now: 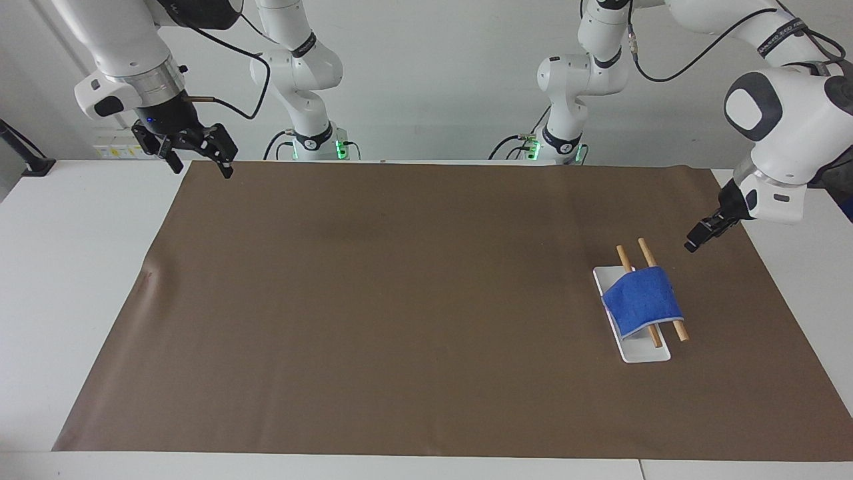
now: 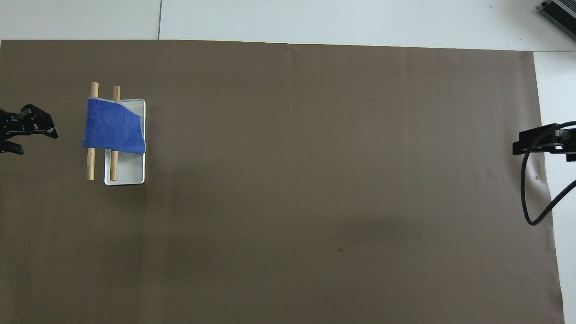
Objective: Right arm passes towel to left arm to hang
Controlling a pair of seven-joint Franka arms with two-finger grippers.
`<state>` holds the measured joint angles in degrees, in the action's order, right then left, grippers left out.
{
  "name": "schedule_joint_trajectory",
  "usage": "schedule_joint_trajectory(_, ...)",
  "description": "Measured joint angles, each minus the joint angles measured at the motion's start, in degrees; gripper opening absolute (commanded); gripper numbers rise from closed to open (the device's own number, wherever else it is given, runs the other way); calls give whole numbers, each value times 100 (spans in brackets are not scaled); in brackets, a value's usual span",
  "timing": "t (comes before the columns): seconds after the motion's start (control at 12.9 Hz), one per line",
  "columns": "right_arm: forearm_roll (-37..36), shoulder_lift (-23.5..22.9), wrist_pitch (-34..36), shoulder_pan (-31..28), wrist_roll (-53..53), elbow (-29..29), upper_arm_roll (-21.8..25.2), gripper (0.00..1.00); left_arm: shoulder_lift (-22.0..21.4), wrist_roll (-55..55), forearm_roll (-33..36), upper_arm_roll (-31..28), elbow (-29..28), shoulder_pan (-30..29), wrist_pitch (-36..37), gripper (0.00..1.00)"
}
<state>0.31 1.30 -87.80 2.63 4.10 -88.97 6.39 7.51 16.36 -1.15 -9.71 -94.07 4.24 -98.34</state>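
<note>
The blue towel [image 1: 643, 300] hangs draped over the two wooden rods [image 1: 623, 257] of a small rack with a white base [image 1: 645, 353], toward the left arm's end of the table. In the overhead view the towel [image 2: 112, 128] covers the middle of both rods [image 2: 91, 166]. My left gripper [image 1: 695, 241] hangs in the air beside the rack, apart from the towel, open and holding nothing; from above the left gripper [image 2: 33, 139] shows at the mat's edge. My right gripper [image 1: 198, 165] waits open over the mat's side edge at the right arm's end.
A brown mat [image 1: 400, 300] covers most of the white table [image 1: 73, 267]. The right gripper [image 2: 535, 139] and its black cable [image 2: 526, 198] reach into the overhead view at the mat's edge. Both arm bases stand at the robots' end of the table.
</note>
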Motion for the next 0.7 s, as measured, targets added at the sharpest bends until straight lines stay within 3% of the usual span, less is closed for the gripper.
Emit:
schedule_joint_trajectory(0.46,-9,13,-1,-109,0,-2,-55,100,62,-113,107,560,990,3,1457,73)
schedule_joint_trajectory(0.62,-9,13,-1,-108,0,-2,-85,100,56,-127,107,672,1206,2,1778,76)
schedule_joint_trajectory(0.7,-9,13,-1,-108,0,-2,-99,100,46,-127,108,719,1302,3,1878,83)
